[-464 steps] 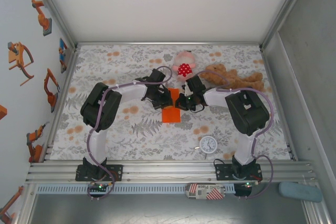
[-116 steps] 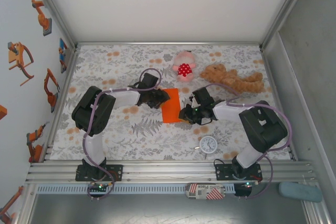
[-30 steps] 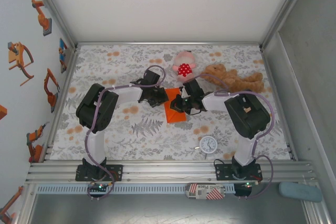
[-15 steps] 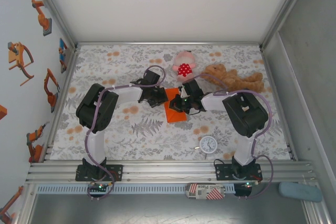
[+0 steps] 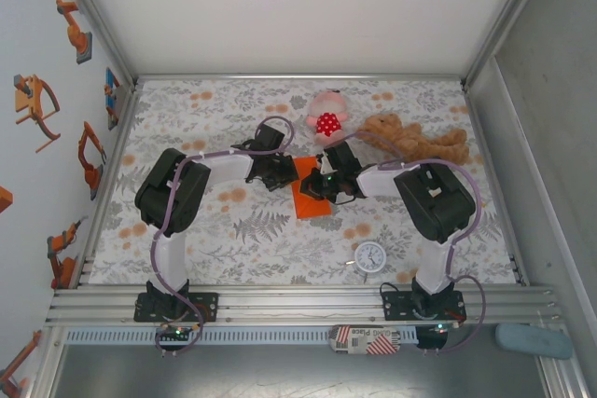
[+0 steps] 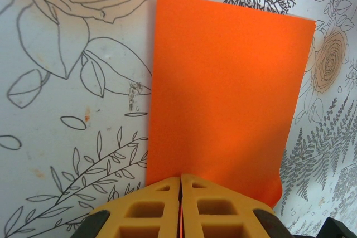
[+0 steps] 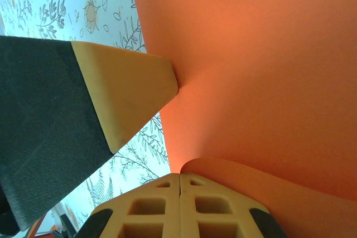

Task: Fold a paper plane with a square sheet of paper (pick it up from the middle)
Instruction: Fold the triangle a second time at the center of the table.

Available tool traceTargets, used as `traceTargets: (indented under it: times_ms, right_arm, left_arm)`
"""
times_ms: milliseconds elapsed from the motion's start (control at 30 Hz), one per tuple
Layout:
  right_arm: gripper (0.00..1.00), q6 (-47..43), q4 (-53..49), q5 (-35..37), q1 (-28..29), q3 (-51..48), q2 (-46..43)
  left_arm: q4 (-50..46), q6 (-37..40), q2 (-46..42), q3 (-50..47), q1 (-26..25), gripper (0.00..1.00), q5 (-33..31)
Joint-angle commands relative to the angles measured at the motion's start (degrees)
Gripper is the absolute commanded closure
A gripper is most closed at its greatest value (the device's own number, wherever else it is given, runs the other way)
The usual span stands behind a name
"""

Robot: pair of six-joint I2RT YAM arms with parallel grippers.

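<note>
The thin bright orange paper sheet (image 5: 311, 202) lies at the middle of the floral-patterned surface (image 5: 205, 128), between the two arms, near a pink plush toy with a red spotted front (image 5: 326, 120) and a brown teddy bear (image 5: 415, 140), and well apart from a small white round clock (image 5: 370, 256). From the left wrist it reads as an upright rectangle, narrower than a square, so I judge it already folded over once. The left end effector (image 6: 181, 185) has its yellow pads pressed together at the near edge of the sheet, with a sliver of orange in the seam, so it seems to nip that edge. The right end effector (image 7: 180, 179) is also pressed together; a curled flap of paper rises just past its tips, and I cannot tell whether any paper sits between them. In the right wrist view a yellow fingertip (image 7: 139, 87) of the other arm touches the sheet where it dips into a crease. The paper looks very light, limp and easily creased, likely to slide on the smooth surface and to buckle or tear under a hard tug. An edge or raised flap seems the best place to grip.
</note>
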Motion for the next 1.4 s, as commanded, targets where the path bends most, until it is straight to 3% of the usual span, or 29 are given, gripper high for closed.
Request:
traceTargets:
  times_ms: [0, 1367]
  right_arm:
    - [1.0, 0.01, 1.59, -1.22, 0.74, 1.13, 1.18]
    - [1.0, 0.8, 0.64, 2.18, 0.74, 0.36, 1.78]
  left_arm:
    - [-3.87, 1.08, 1.36, 0.2, -0.04, 0.91, -1.01]
    - [-4.34, 1.15, 0.8, 0.19, 0.03, 0.91, -1.29]
